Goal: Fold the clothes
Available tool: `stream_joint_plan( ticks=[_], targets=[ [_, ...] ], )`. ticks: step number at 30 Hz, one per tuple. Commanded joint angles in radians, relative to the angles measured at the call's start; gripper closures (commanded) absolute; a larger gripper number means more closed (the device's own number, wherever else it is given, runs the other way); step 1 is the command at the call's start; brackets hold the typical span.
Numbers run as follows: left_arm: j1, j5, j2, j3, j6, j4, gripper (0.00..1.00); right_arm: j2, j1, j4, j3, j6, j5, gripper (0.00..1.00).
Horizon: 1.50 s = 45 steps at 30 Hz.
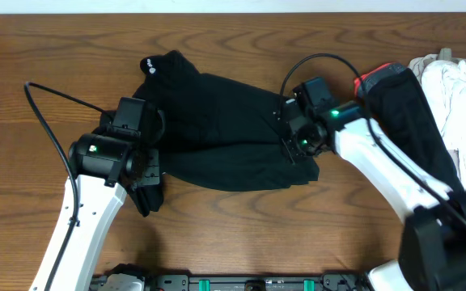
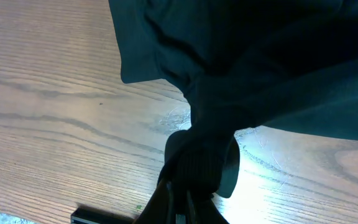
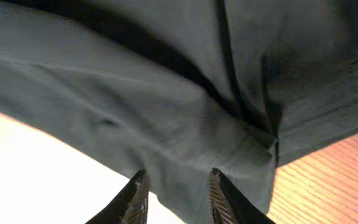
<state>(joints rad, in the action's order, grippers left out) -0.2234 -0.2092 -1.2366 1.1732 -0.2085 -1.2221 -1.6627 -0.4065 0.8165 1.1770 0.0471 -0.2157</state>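
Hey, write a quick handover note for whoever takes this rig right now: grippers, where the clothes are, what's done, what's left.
Left gripper: shut on the left edge of the black short-sleeved T-shirt, cloth bunched in it.
Right gripper: jaws apart, above the shirt; no grip evident.
Clothes: T-shirt rumpled at the middle of the brown wooden table; red-edged black garment and white garment heaped at its right end.
Done: no finished fold shows.
Left: flatten and fold the T-shirt, then the heap.
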Motion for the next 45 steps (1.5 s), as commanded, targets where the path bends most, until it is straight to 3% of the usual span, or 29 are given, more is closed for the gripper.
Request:
stream_joint_plan(
  ticks=[1,21,32,45],
  targets=[
    [0.006,-0.008,0.008,0.024,0.006,0.002,0.94,0.066,-0.025,0.013,0.016,0.033,-0.040,0.67],
    [0.006,-0.008,0.008,0.024,0.006,0.002,0.94,-0.118,-0.065,0.035,-0.028,0.022,0.027,0.65],
    [0.006,-0.008,0.008,0.024,0.006,0.005,0.94,-0.132,-0.080,-0.058,-0.057,0.029,0.067,0.50],
    [0.006,-0.008,0.008,0.024,0.006,0.005,0.94,-0.166,-0.081,-0.139,-0.074,0.029,0.070,0.50]
  ],
)
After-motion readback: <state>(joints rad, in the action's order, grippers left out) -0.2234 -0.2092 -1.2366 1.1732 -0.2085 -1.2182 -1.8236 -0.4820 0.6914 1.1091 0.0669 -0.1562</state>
